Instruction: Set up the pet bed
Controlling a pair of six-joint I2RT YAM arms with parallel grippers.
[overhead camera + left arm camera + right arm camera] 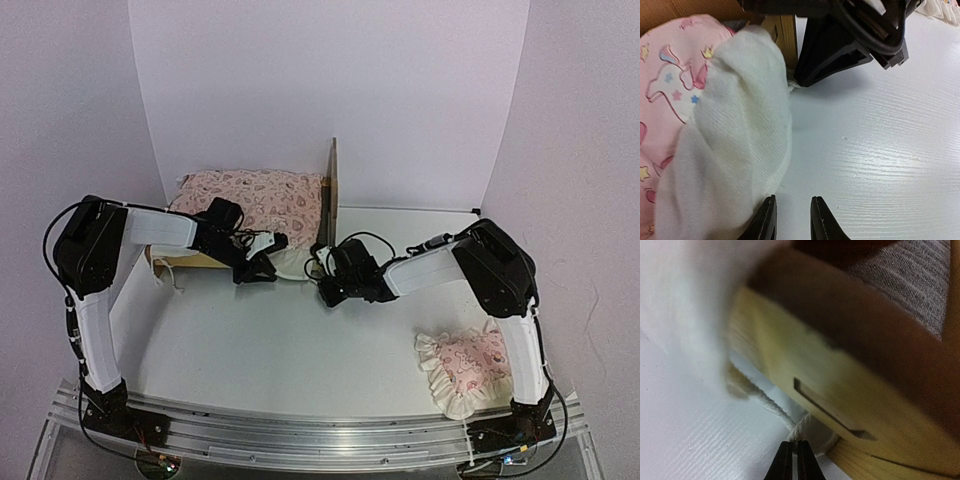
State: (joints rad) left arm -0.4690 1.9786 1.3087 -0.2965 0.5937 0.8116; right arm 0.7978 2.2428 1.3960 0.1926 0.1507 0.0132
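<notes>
The pet bed [331, 190] stands at the back of the table, its plywood headboard upright, with a pink heart-print mattress [255, 198] lying in it. My right gripper [319, 266] is at the bed's near corner. In the right wrist view it [794, 452] is shut on a cream cord [765, 397] that hangs beside the plywood frame [840, 390]. My left gripper [274, 249] hovers by the mattress's white ruffle. In the left wrist view its jaws [793, 210] stand a little apart over bare table, with the ruffle [735, 140] brushing the left finger.
A small pink ruffled pillow [465, 368] lies at the near right beside the right arm's base. The two grippers are close together at the bed's front edge; the right arm's black gripper [840, 45] fills the top of the left wrist view. White walls close in the back.
</notes>
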